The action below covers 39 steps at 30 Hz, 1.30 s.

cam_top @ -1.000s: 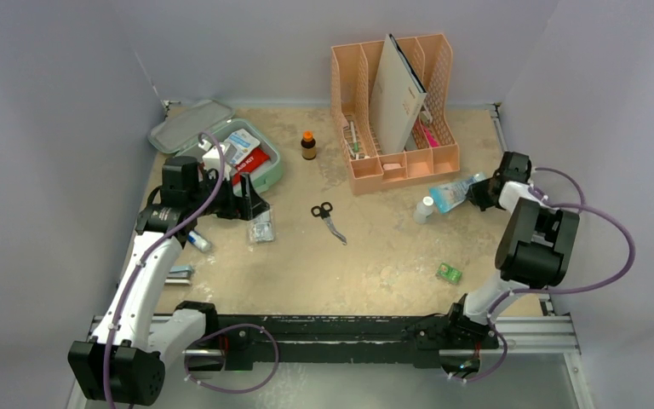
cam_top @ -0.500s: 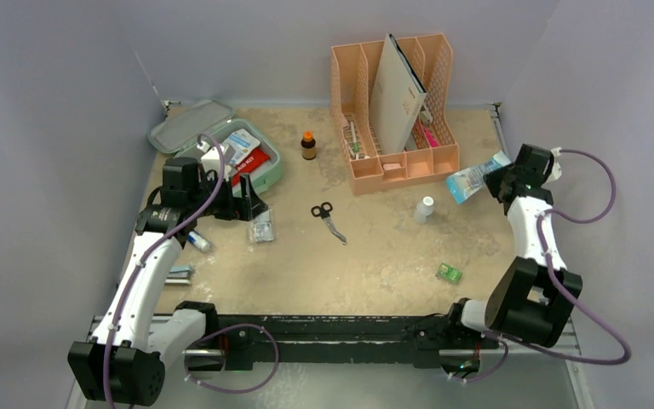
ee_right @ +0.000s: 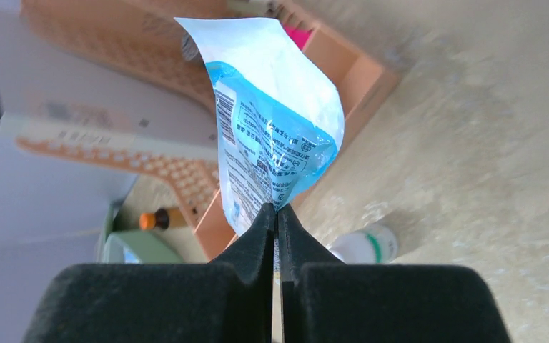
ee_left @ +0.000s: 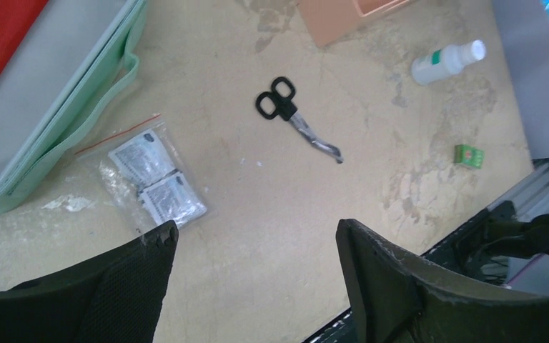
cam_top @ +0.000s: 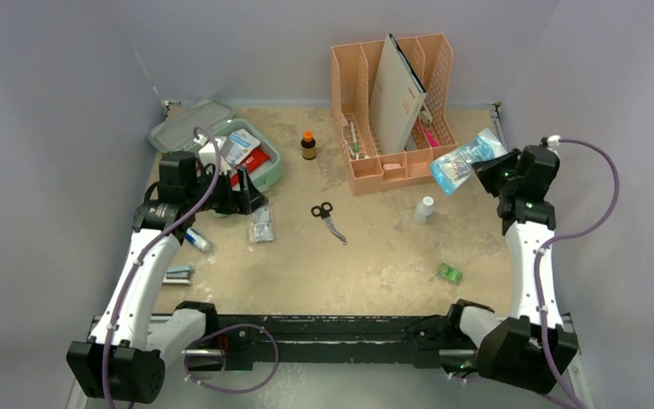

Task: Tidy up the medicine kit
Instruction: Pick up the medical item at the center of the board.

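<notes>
My right claw (cam_top: 482,173) pinches the blue packet (cam_top: 462,160); the medicine kit (cam_top: 277,170) lies far off at nine o'clock, beside my spread left claw (cam_top: 252,201).

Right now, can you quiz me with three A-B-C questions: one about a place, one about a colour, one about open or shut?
1. The medicine kit is: A) open B) shut C) upside down.
2. The packet in the right end effector is: A) red B) blue C) green.
3. The scissors lie: A) in the medicine kit B) on the table C) in the right end effector.
Answers: 1 A, its lid lies folded back; 2 B, it is light blue with print; 3 B, they lie flat on the table, apart from the medicine kit.
</notes>
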### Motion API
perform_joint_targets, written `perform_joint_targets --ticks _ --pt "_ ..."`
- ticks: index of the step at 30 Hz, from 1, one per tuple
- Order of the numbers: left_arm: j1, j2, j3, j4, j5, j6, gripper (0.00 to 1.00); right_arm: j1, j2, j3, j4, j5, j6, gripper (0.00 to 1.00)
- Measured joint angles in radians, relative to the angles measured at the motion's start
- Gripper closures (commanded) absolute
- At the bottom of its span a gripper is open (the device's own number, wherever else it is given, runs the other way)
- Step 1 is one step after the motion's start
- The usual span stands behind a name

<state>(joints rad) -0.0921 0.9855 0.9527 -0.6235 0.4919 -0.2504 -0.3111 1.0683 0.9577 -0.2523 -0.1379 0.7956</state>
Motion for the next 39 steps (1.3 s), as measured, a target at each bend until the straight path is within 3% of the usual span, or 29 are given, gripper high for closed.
perform_joint_targets --ticks 15,23,30,39 --pt "-0.011 0.103 0.203 0.09 0.17 -0.16 0.33 0.576 -0.055 -0.064 0.059 -0.036 0.155 1.0" --pt "-0.129 0.193 0.196 0.2 0.231 -0.242 0.33 0.813 -0.031 -0.068 0.145 0.017 0.228 1.0" --pt "-0.197 0.303 0.196 0.302 0.307 -0.28 0.33 0.91 0.045 -0.068 0.206 0.047 0.245 1.0" --pt "-0.252 0.408 0.197 0.377 0.374 -0.29 0.42 0.948 0.064 -0.068 0.264 0.05 0.256 1.0"
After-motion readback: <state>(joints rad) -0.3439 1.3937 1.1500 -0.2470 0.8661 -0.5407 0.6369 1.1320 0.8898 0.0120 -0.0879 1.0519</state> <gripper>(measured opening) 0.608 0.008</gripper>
